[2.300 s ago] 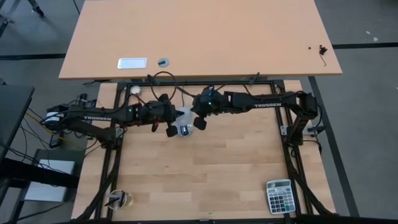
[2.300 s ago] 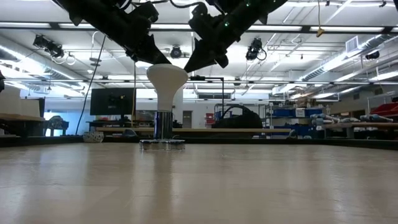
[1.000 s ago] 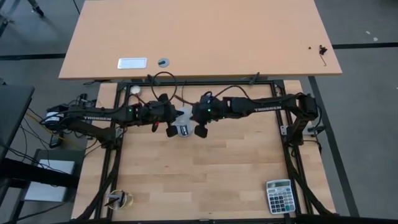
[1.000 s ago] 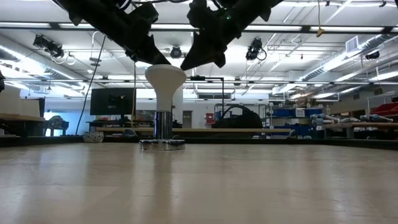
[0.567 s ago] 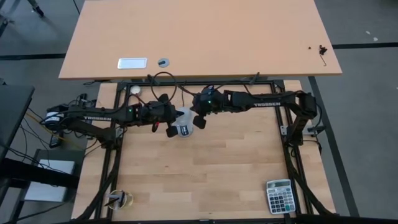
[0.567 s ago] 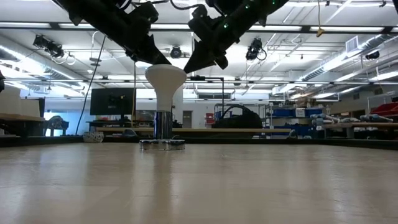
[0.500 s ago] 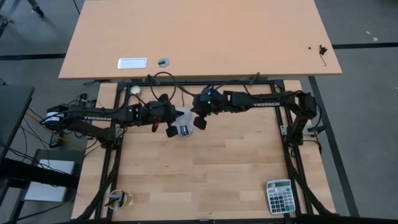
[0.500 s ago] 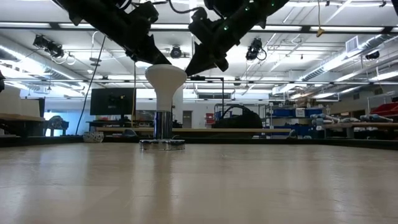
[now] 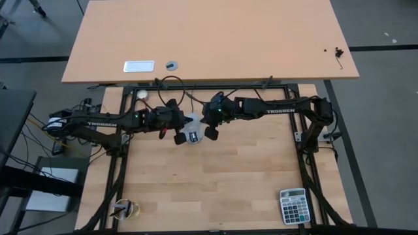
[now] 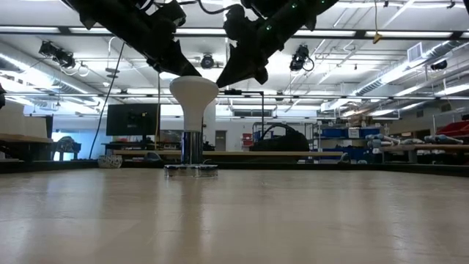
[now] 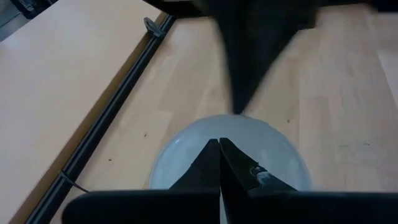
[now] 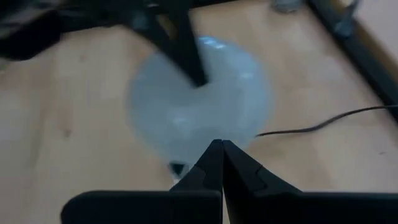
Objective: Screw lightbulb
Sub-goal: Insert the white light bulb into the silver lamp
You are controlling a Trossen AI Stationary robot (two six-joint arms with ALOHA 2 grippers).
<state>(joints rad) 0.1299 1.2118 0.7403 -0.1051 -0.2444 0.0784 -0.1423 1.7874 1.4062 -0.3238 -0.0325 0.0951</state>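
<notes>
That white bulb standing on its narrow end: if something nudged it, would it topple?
Probably yes, if loose: the lightbulb is top-heavy, its wide head above a thin neck. Seated in the socket disc, it likely holds. Its smooth rounded face looks slippery for the shut left gripper and right gripper.

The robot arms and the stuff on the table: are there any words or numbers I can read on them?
"TROSSEN": on the left arm.
"TROSSEN": on the right arm, barely readable.
Calculator keys: too small to read.
White label on the far table: unreadable.

"THOSSEN"-like white lettering, likely TROSSEN, on left arm (image 9: 98, 122) and right arm (image 9: 277, 109); calculator (image 9: 292, 206) key markings unreadable.
</notes>
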